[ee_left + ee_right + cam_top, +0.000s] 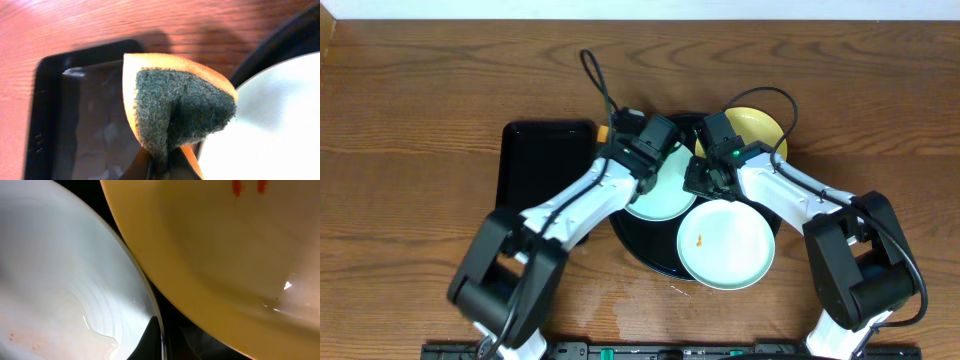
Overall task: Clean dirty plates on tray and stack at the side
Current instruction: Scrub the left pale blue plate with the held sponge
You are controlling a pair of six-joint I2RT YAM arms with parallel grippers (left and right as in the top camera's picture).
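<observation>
Jaws of the left gripper (160, 169) are clamped on a folded sponge (180, 105), orange foam with a dark green scouring face. The left wrist view shows it close up against the black rectangular tray (55, 125) and the rim of the round tray (285, 40), with a pale plate edge filling the lower right. The right gripper (152, 341) has its jaws together at the rim of a mint-blue plate (60, 270); whether they pinch that rim, and which of the two it is, cannot be told. Only the right wrist view shows the wet streaks and faint orange specks on that plate, and two orange marks on the yellow plate (215, 245) just beside it. Only the overhead view gives the layout on the wooden table (420, 90): all three plates on the round tray, the yellow plate at the back right, the rear mint-blue plate (660, 195) under the left gripper, and the front mint-blue plate (735, 250), bearing an orange smear, at the tray's near edge.
</observation>
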